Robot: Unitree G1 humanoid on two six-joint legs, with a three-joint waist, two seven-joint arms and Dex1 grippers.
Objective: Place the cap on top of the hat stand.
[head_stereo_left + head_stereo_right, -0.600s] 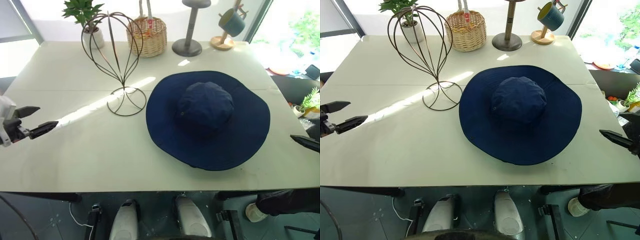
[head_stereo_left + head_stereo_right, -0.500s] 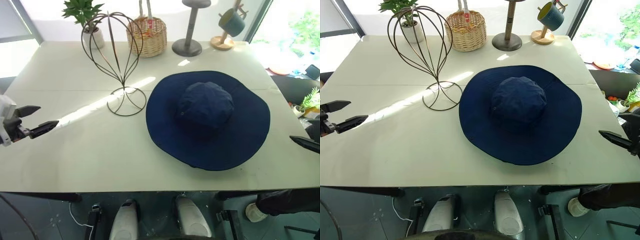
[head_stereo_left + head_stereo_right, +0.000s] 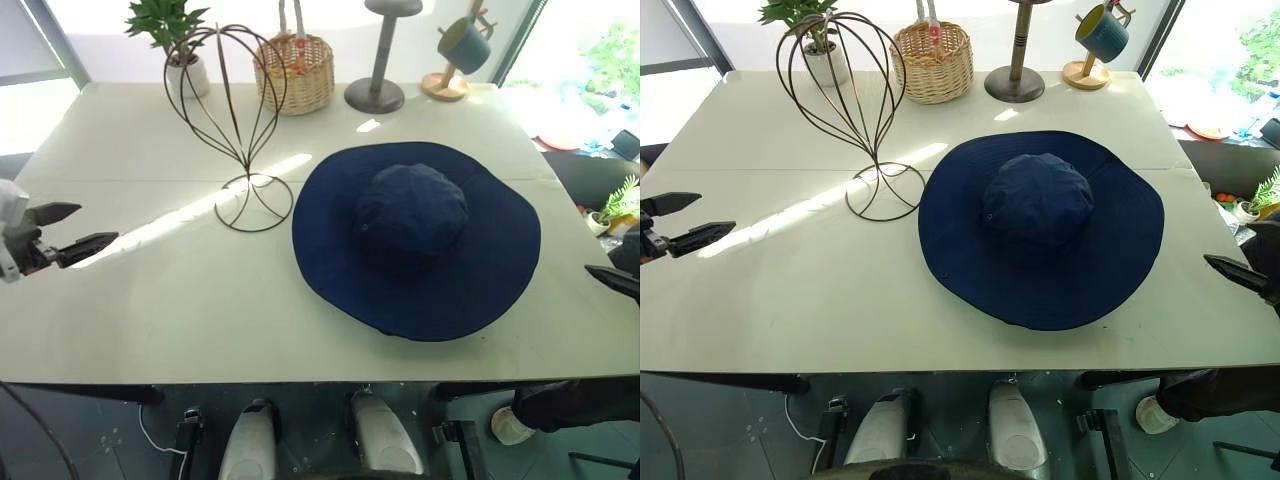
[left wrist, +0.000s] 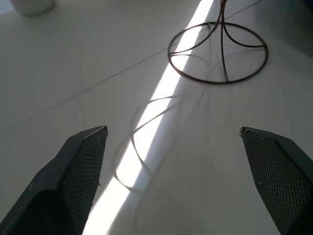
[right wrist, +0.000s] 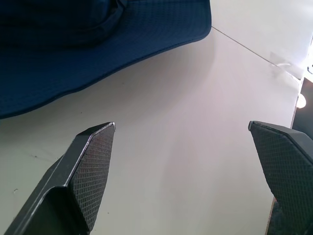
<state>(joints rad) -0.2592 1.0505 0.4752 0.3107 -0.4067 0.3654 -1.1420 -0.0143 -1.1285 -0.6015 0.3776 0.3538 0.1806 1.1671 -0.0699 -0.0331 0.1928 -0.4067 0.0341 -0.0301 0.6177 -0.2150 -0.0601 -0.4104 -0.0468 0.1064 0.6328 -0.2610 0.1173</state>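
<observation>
Left eye view: the cap [image 3: 416, 238] lies flat on the white surface [image 3: 200, 300], not on the hat stand [image 3: 232, 125].
The hat stand is upright just to the left of the cap, and its round base is near the brim. The left tool [image 3: 72, 229] hovers at the left edge with its fingers apart and empty. The right tool [image 5: 186, 181] is near the brim's right side, also spread wide and holding nothing.
</observation>
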